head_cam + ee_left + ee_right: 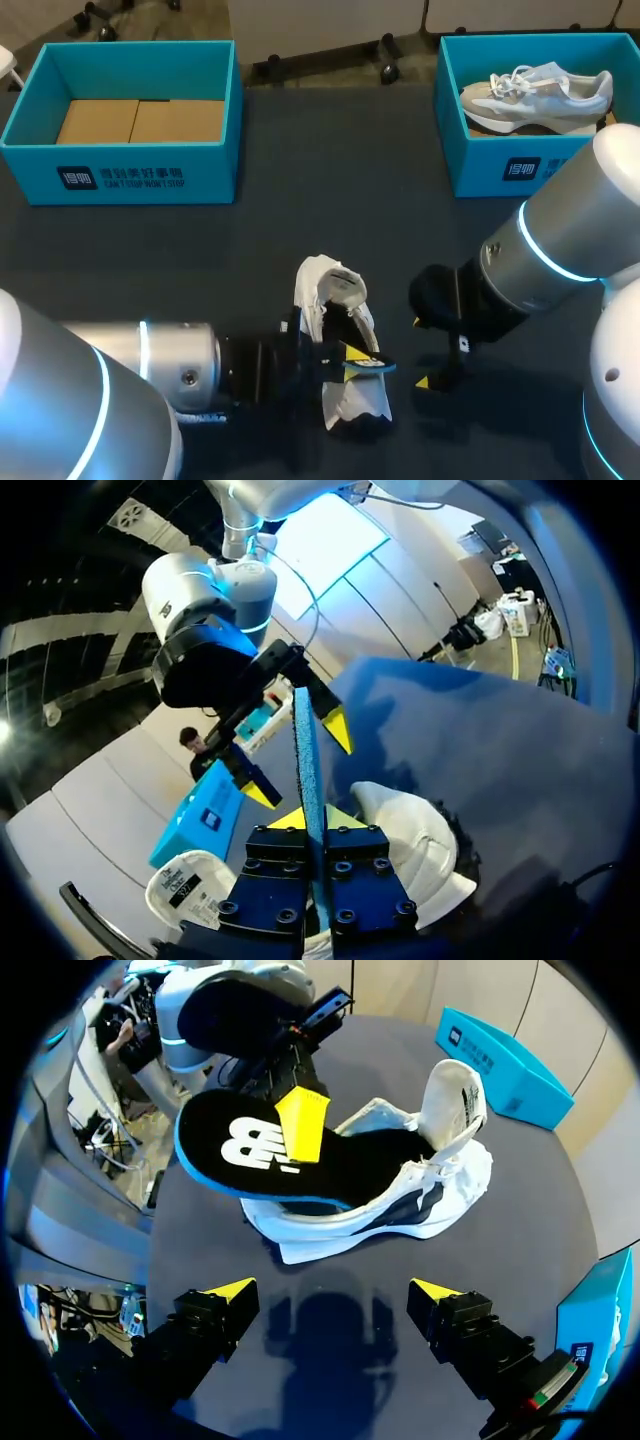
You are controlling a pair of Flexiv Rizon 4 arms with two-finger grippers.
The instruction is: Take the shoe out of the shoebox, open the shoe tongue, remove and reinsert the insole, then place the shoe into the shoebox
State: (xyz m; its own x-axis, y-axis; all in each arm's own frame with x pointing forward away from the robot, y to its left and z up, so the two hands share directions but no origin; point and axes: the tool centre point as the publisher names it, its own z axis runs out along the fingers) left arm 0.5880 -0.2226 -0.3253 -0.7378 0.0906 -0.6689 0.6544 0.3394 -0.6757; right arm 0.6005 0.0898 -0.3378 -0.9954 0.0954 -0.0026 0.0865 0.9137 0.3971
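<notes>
Right wrist view: left gripper (300, 1125) clamps the insole (230, 1150), half out of the shoe (400, 1205) near the table's (530, 1230) front edge, right gripper (333, 1290) wide and empty beside it; insole step underway, next probably needs right steadying the shoe.

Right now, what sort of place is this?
Probably a robot test bench for shoe handling: two teal cardboard shoeboxes, and my left end effector holding the black foam insole of a white sneaker.
</notes>
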